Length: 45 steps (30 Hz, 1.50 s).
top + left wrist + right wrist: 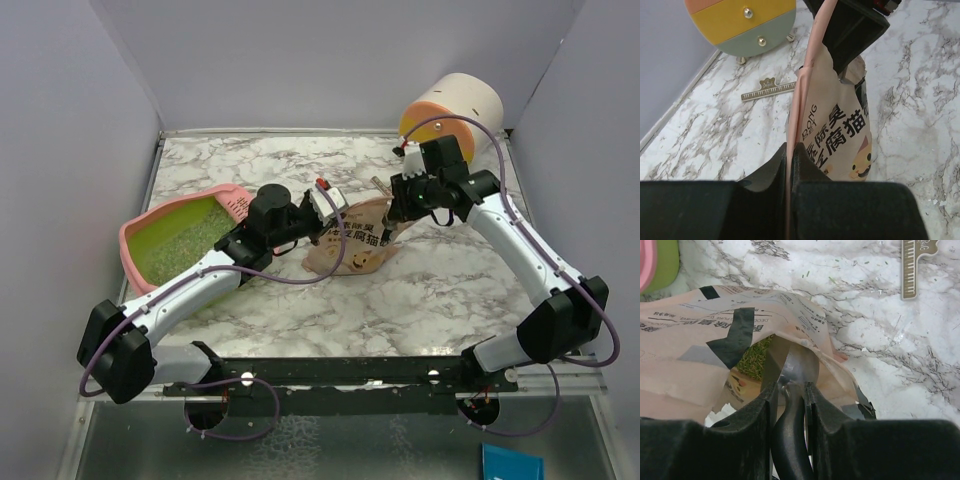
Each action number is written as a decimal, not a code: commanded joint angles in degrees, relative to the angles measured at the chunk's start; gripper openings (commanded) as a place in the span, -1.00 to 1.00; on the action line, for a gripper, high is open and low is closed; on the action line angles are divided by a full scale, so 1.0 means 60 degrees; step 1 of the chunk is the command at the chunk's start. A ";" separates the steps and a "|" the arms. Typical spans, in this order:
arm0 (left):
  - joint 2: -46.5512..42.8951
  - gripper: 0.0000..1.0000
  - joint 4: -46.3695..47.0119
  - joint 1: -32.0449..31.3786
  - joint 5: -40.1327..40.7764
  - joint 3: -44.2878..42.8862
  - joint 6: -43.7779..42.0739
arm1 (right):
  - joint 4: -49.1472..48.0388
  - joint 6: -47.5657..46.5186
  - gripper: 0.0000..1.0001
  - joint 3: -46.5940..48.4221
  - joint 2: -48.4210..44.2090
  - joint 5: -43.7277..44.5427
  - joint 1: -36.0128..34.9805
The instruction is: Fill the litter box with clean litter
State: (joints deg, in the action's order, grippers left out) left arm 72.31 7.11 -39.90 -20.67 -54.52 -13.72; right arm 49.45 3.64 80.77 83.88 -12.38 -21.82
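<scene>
From my station the litter box [140,262] sits at the left of the marble table [440,290], one end tipped up slightly. Its yellow-green inside has a speckled layer of granules over most of its floor. Just right of it, mid-table, the tan pouch [352,245] lies between the two arms. My left gripper [790,156] is pinching the pouch's pink edge, its fingers pressed together with only the thin sheet between them. My right gripper [790,386] is clamped on the dark handle of the grey scoop [796,362], and the scoop's bowl reaches into the pouch's open mouth. Through that opening the right wrist camera shows the clean litter [756,359] as small greenish granules inside the pouch. A few stray grains are scattered on the marble beyond it. In the far right corner stands the round drawer unit [452,112] with orange, yellow and pale green bands and small brass knobs. A ruler-shaped strip [769,90] lies flat on the marble between the drawer unit and the pouch, touching neither.
</scene>
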 commanded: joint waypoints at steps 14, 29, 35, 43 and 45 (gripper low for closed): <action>-0.0434 -1.00 0.1759 -0.0308 0.0501 0.0141 0.0162 | -0.1809 0.0175 -0.98 -0.2161 0.0754 0.0295 -0.0238; 0.0231 -1.00 0.2203 -0.0312 0.0444 0.0131 0.0484 | -0.3059 0.0395 -0.98 -0.3736 0.0646 -0.2287 -0.0259; 0.0289 -1.00 0.2496 -0.0323 0.0440 0.0187 0.0578 | -0.3742 0.0640 -0.98 -0.4194 0.0736 -0.2875 -0.0257; 0.0504 -1.00 0.2564 -0.0315 0.0513 0.0266 0.0562 | -0.5293 0.1482 -0.98 -0.4651 0.1050 -0.4003 -0.0259; 0.0530 -1.00 0.2564 -0.0323 0.0501 0.0285 0.0550 | -0.5672 0.1722 -0.98 -0.4777 0.1104 -0.4135 -0.0252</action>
State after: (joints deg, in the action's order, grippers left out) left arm 75.13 15.40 -41.12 -16.88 -52.58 -11.16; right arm 13.28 10.83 57.23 85.89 -31.00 -21.02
